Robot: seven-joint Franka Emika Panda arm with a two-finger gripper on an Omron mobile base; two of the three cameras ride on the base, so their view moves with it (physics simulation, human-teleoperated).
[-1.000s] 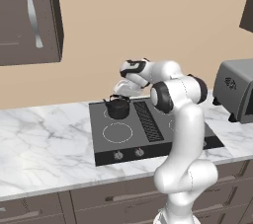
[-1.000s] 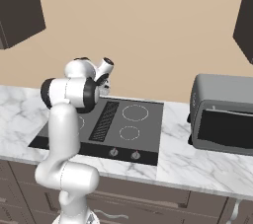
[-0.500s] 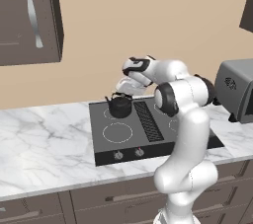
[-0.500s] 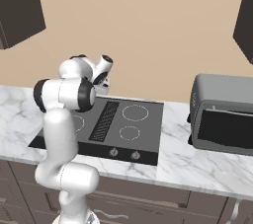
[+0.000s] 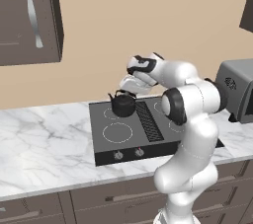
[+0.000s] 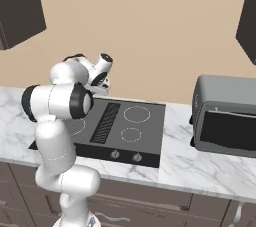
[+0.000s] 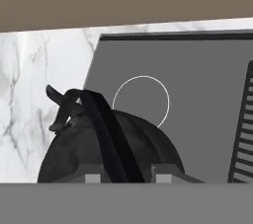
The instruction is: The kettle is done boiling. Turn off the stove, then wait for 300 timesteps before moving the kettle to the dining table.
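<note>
Grip: my gripper (image 7: 121, 174) was clamped on the kettle (image 5: 123, 104) handle.
Remaining: carry from stove (image 5: 163, 141) rear-left burner to dining table.

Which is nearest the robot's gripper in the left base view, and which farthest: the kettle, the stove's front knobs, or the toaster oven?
1. The kettle, right under the gripper, which is shut on its handle.
2. The front knobs, on the stove's near edge.
3. The toaster oven, far right on the counter.
</note>
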